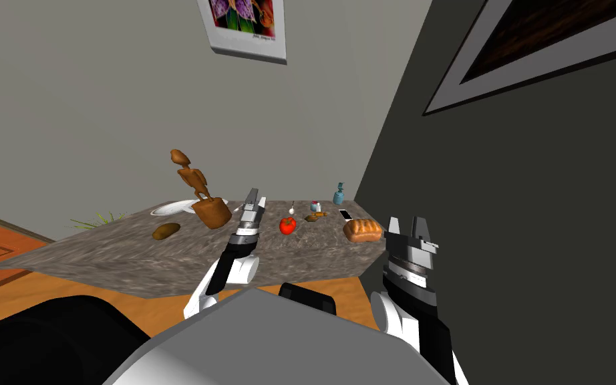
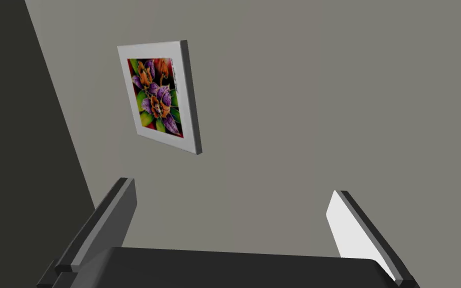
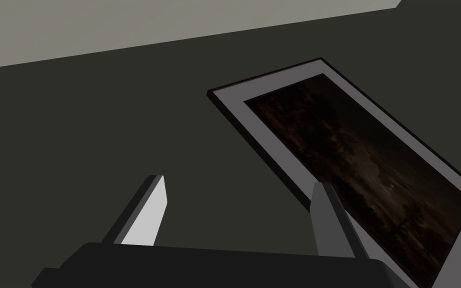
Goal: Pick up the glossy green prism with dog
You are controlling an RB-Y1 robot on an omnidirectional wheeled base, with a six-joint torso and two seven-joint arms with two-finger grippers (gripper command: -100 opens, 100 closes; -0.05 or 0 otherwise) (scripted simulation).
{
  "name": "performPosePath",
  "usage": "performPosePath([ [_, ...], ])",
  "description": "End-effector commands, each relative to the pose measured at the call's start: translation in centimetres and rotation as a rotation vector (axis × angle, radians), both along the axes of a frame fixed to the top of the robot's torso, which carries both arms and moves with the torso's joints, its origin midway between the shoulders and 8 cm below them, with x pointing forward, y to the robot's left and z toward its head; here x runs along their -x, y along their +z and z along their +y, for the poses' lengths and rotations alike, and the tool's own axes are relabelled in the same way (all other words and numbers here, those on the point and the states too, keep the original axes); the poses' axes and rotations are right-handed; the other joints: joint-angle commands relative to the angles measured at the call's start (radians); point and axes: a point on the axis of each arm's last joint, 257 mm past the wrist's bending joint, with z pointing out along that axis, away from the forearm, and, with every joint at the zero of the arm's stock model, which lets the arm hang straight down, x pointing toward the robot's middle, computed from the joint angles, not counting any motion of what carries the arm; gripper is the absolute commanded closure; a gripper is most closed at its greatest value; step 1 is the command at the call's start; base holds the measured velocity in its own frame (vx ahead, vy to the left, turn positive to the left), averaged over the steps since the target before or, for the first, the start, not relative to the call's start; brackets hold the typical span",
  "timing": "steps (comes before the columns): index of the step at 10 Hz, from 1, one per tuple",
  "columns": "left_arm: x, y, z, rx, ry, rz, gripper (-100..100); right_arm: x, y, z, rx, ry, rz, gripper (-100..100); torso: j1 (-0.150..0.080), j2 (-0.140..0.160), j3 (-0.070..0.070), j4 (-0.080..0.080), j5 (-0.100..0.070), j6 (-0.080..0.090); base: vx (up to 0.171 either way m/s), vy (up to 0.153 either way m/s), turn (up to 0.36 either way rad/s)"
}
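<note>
A small teal block with a little figure on top [image 1: 339, 194] stands upright at the far right of the grey stone table [image 1: 133, 264], close to the dark wall. My left gripper [image 1: 256, 197] is raised over the middle of the table, well short of the block, between the brown figurine and the tomato. Its fingers stand open with nothing between them, as the left wrist view [image 2: 232, 220] confirms. My right gripper [image 1: 407, 226] hovers off the table's right corner beside the bread, open and empty [image 3: 239, 210].
On the table lie a brown figurine on a round base [image 1: 201, 197], a white plate [image 1: 170, 208], a potato [image 1: 166, 230], a tomato [image 1: 287, 225], a bread loaf [image 1: 363, 230], a phone [image 1: 345, 214] and a spoon [image 1: 291, 208]. A dark wall [image 1: 514, 220] flanks the right side.
</note>
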Motion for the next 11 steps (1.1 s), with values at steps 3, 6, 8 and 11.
performPosePath([
  [3,-3.3,-2.5,-0.6,0.0,-0.048,0.076,-100,0.0,0.0,0.0,0.0,0.0,0.0,0,-0.003,0.003,0.001,0.001,-0.001,0.0,-0.045,-0.045,0.014],
  [6,-7.3,-5.2,-1.2,0.015,-0.093,0.166,-100,0.0,0.0,0.0,0.0,0.0,0.0,0,-0.004,0.002,0.001,0.001,-0.001,0.0,-0.043,-0.065,0.016],
  [8,-9.2,-7.0,-1.4,0.025,-0.108,0.215,-100,0.0,0.0,0.0,0.0,0.0,0.0,0,-0.004,0.001,0.001,0.0,-0.001,0.0,-0.017,-0.057,0.011],
  [11,-12.8,-9.5,-2.0,0.041,-0.138,0.301,-100,0.0,0.0,0.0,0.0,0.0,0.0,0,-0.004,0.001,0.001,0.0,-0.001,0.0,-0.027,-0.056,0.018],
])
